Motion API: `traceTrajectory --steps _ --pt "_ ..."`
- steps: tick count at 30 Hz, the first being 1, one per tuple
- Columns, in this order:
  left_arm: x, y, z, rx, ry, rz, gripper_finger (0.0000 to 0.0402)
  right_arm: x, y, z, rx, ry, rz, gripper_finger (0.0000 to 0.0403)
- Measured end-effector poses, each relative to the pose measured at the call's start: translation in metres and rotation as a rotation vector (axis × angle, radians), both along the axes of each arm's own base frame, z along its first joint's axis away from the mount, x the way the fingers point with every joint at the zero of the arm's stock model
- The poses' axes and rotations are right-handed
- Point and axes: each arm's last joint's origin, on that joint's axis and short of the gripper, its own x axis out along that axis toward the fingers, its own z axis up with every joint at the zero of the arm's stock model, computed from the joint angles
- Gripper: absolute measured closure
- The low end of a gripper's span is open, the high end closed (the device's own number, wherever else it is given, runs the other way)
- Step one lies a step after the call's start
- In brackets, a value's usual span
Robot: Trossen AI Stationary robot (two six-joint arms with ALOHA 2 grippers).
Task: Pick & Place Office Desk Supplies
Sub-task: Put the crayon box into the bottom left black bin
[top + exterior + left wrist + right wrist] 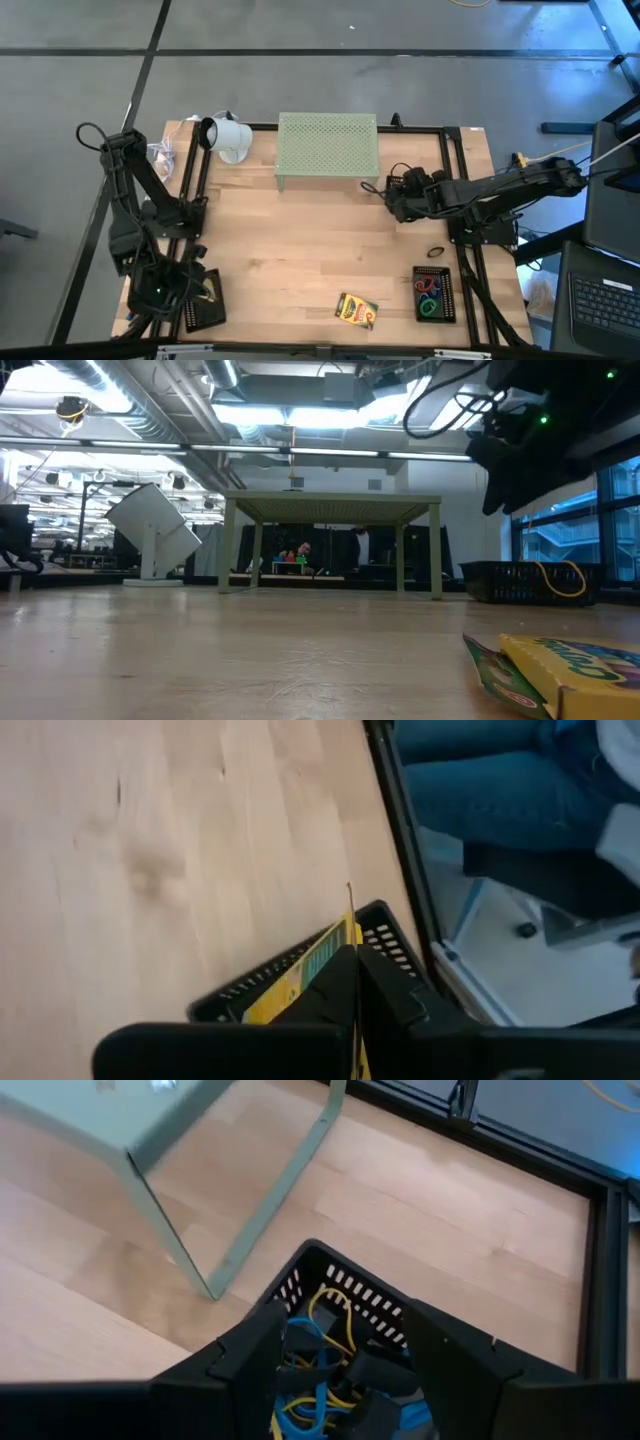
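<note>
My left gripper (355, 960) is shut and hangs over a black perforated basket (385, 935) at the table's near left corner (205, 312). A yellow-and-green crayon box (300, 982) is held between the left fingers, over that basket. A second crayon box (355, 310) lies flat on the table near the front edge (560, 665). My right gripper (345, 1325) is open beside the pale green stand (328, 148), above another black basket (330, 1295) that holds yellow and blue rubber bands (315, 1380). This basket rests on the table (530, 582). I see nothing held between the right fingers.
A third black basket (435, 293) with red, green and blue loops sits at the near right. A small black loop (436, 251) lies just beyond it. A white lamp-like object (228, 137) stands at the far left. Bare wood lies in the table's middle (300, 250).
</note>
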Motion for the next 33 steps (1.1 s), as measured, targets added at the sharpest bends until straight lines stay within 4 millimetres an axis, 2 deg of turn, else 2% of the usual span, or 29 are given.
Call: traceTrajectory --steps 6,17,23,33 --pt "-0.008 -0.004 -0.004 -0.029 -0.014 0.094 0.04 0.004 0.001 -0.006 0.01 0.048 0.018 0.0197" --pt "-0.017 0.001 -0.038 -0.008 0.058 0.227 0.0398 0.004 0.001 -0.006 0.016 0.056 0.027 0.0198" --pt "-0.017 0.002 -0.038 -0.032 0.066 0.282 0.0383 0.004 0.001 -0.006 0.012 0.066 0.038 0.0198" --pt "-0.016 0.002 -0.038 -0.022 0.063 0.274 0.0354 0.005 0.002 -0.007 0.039 0.062 0.044 0.0198"
